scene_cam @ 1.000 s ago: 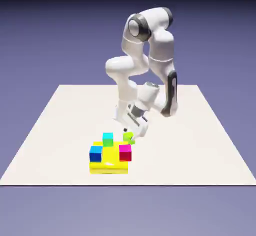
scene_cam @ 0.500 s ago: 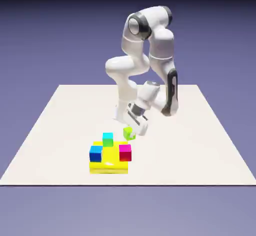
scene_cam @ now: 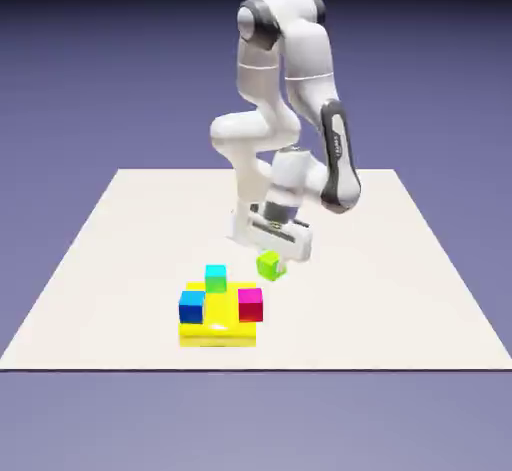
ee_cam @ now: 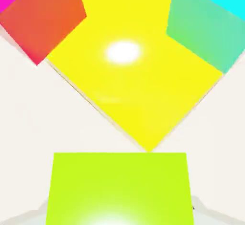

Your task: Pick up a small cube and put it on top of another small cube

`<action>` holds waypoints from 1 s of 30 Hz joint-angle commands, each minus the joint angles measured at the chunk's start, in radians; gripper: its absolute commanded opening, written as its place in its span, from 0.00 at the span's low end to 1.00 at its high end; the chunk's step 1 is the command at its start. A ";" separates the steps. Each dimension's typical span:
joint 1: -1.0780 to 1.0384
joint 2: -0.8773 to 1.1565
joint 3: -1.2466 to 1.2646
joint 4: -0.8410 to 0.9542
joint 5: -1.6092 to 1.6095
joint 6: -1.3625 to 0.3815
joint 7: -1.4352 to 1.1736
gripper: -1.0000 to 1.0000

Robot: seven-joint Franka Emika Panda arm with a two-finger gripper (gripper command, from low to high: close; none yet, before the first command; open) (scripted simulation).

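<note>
Exterior view: the white arm [scene_cam: 290, 89] is bending down over the pale worktop [scene_cam: 400, 279], its hand [scene_cam: 272, 259] pointing downward and gripping the lime-green cube [scene_cam: 269, 265], which is hanging clear of the worktop and sitting slightly tilted between the fingers. Toward the camera and to the exterior view's left of the held cube, a flat yellow block [scene_cam: 220, 319] is lying on the worktop and carrying three cubes: the magenta-pink cube [scene_cam: 250, 302] is sitting on its right side, a blue cube [scene_cam: 191, 305] is sitting on its left side, and a teal-topped green cube [scene_cam: 216, 278] is sitting at its far edge between the two. The lime-green cube is hanging near the magenta-pink cube, above and just behind it, not touching it. Hand view: the lime-green cube [ee_cam: 118, 188] is filling the lower part of the picture, large and square-on, and is covering both fingertips, so the closed grip is being read from the exterior view. Beyond it the yellow block [ee_cam: 139, 90] is showing as a diamond with a bright highlight, one corner pointing at the held cube. The magenta-pink cube [ee_cam: 43, 21], with its red side facing, is occupying the upper left corner, and the teal-topped green cube [ee_cam: 206, 26] the upper right. Bare worktop [ee_cam: 28, 119] is showing at both sides.
</note>
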 commanded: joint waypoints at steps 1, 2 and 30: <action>-0.016 -0.019 -0.010 0.003 -0.043 -0.027 -0.043 0.00; -0.035 -0.037 -0.021 0.006 -0.086 -0.055 -0.085 0.00; -0.317 -0.009 -0.072 0.225 -0.082 -0.331 -1.227 0.00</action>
